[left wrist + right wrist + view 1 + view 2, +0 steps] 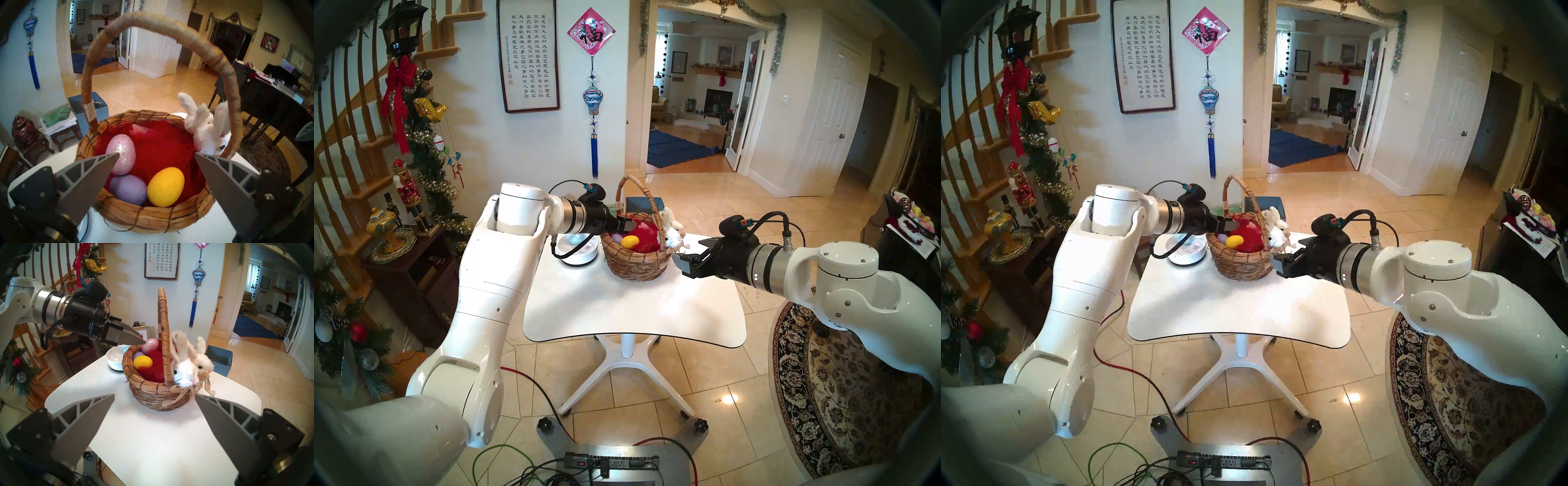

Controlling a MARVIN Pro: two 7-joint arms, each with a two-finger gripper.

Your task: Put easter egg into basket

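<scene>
L gripper (157,155) hangs open & empty just over basket (153,218) w/ 3 eggs (165,186) inside; last egg (125,349) sits in bowl (114,363) beside it, L-arm side; R gripper (154,397) open.

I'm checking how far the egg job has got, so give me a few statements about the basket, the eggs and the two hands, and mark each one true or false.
1. Three eggs lie in the basket: a glittery pink egg, a purple egg and a yellow egg. True.
2. The left hand is shut on the yellow egg. False: its fingers stand apart and hold nothing.
3. Plush bunnies sit at the basket's rim by the handle. True.
4. The right hand grips the basket handle. False: it is open, short of the basket, over the table.
5. The white bowl sits inside the basket. False: it stands on the table beside the basket.
</scene>
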